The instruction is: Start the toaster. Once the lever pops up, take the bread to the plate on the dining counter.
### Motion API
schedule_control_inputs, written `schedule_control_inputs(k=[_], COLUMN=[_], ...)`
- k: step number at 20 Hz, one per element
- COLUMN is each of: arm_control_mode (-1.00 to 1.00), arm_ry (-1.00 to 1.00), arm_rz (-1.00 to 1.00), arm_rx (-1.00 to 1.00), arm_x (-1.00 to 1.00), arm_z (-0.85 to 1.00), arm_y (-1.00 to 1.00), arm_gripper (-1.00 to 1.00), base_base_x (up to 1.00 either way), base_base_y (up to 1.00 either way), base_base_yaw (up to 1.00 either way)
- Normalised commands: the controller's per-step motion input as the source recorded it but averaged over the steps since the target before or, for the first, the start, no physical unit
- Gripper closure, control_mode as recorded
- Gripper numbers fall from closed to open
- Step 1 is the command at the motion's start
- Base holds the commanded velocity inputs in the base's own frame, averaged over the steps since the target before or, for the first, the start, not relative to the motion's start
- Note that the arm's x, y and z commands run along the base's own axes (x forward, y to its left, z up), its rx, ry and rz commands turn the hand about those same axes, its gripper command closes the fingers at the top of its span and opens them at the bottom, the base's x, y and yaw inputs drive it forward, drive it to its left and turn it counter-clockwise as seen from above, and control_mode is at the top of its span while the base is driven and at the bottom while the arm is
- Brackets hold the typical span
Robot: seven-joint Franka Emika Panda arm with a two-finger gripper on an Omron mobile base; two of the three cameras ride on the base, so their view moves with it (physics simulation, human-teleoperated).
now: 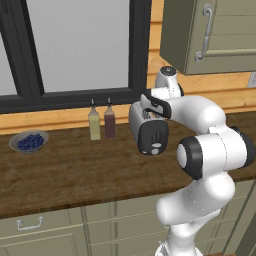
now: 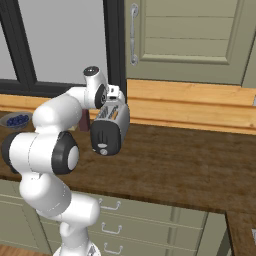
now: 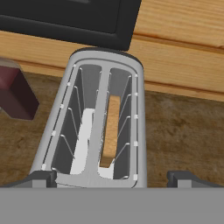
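Toaster [image 3: 98, 127] held the bread [image 3: 110, 131] in its right slot; directly above, the gripper [image 3: 113, 177] hung wide open, apparently poised for the extraction grasp.

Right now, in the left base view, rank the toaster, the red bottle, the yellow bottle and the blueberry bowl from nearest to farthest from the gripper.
1. toaster: directly under the open gripper.
2. red bottle: to the toaster's left, by the window.
3. yellow bottle: next to the red one, further left.
4. blueberry bowl: far left on the counter.
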Motion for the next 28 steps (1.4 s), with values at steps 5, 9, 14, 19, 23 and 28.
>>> schedule_control_inputs(k=[5,9,14,19,23,28], arm_control_mode=[-1.0,-1.0,-1.0,-1.0,-1.0,-1.0], arm_ry=[0.0,0.0,0.0,0.0,0.0,0.0], arm_rz=[0.0,0.0,0.0,0.0,0.0,0.0], arm_rx=[0.0,0.0,0.0,0.0,0.0,0.0], arm_x=[0.0,0.0,0.0,0.0,0.0,0.0], arm_z=[0.0,0.0,0.0,0.0,0.0,0.0], arm_y=[0.0,0.0,0.0,0.0,0.0,0.0], arm_gripper=[-1.0,-1.0,-1.0,-1.0,-1.0,-1.0], base_base_x=[0.0,0.0,0.0,0.0,0.0,0.0], base_base_y=[0.0,0.0,0.0,0.0,0.0,0.0], base_base_yaw=[0.0,0.0,0.0,0.0,0.0,0.0])
